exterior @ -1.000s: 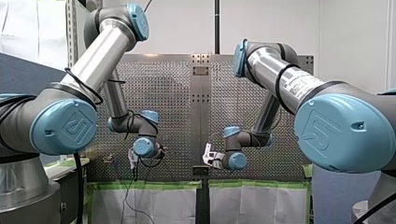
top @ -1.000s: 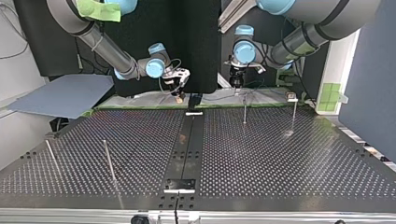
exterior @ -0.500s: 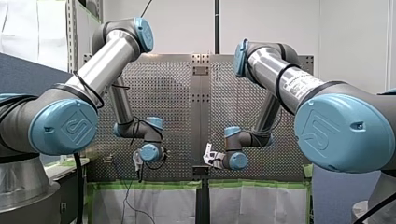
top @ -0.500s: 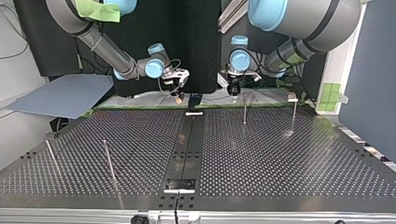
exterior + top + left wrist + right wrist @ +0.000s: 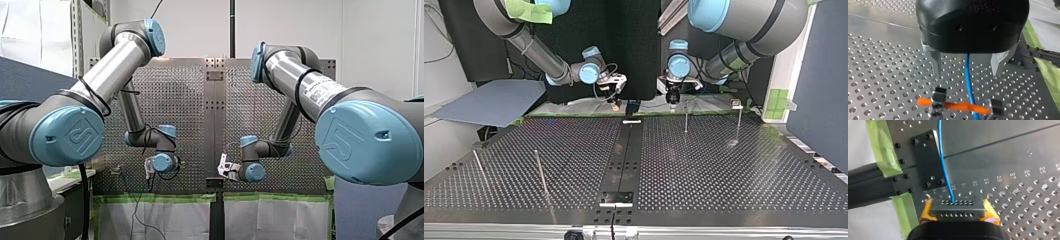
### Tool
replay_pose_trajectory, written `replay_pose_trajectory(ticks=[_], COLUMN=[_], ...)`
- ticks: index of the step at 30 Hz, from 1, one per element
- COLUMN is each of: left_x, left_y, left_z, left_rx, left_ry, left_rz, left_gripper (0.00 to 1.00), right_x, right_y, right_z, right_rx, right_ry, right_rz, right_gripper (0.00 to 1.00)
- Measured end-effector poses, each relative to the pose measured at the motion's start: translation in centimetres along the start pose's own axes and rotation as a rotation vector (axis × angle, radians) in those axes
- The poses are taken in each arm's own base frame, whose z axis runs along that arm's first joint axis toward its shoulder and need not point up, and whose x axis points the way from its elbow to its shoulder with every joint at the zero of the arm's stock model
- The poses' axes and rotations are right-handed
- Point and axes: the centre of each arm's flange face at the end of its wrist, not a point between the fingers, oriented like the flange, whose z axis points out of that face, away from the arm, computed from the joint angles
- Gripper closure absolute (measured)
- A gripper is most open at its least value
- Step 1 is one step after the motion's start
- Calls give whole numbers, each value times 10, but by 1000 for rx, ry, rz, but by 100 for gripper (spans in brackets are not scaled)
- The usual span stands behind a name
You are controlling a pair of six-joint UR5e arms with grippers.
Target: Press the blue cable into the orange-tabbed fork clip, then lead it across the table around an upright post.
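Note:
In the left wrist view a thin blue cable [image 5: 969,87] runs down between my left gripper's [image 5: 968,73] two metal fingers [image 5: 936,63] without touching them. The gripper is open. Just ahead of it the cable crosses the orange-tabbed fork clip [image 5: 958,106] on the perforated plate. In the right wrist view the blue cable [image 5: 943,157] comes out of my right gripper [image 5: 957,206], whose yellow pads are wide apart, with a metal block between them. In the top view my left gripper [image 5: 672,97] hangs at the table's far edge, and my right gripper [image 5: 615,101] is to its left.
Thin upright posts stand on the perforated table [image 5: 724,170]: two at the far right [image 5: 685,120] [image 5: 739,121] and two at the near left [image 5: 540,170] [image 5: 479,167]. A dark centre strip [image 5: 624,150] divides the table. Green tape [image 5: 885,150] lines the far edge.
My left arm has swung its gripper toward the table's middle, leftward in the top view, and slightly lower. My right arm has not moved.

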Motion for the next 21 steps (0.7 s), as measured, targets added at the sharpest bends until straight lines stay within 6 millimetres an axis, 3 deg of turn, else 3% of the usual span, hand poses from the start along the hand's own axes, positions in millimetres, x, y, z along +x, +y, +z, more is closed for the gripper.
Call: replay_pose_trajectory(ticks=[14,15,16,17,19,20,21], left_x=[2,2,2,2,2,2,2], left_y=[-2,-3,-3,-4,-4,-5,-5], left_z=[-3,-4,-4,-4,-4,-4,-4], left_rx=[-12,-11,-11,-11,-10,-10,-10], left_ry=[13,13,13,13,12,12,12], left_rz=[113,123,130,137,154,160,169], left_gripper=[2,10,25,25,53,53,69], right_x=[0,0,0,0,0,0,0], right_y=[0,0,0,0,0,0,0], right_z=[0,0,0,0,0,0,0], right_rx=[0,0,0,0,0,0,0], right_ry=[-2,-2,-2,-2,-2,-2,-2], right_rz=[0,0,0,0,0,0,0], right_gripper=[100,100,100,100,100,100,100])
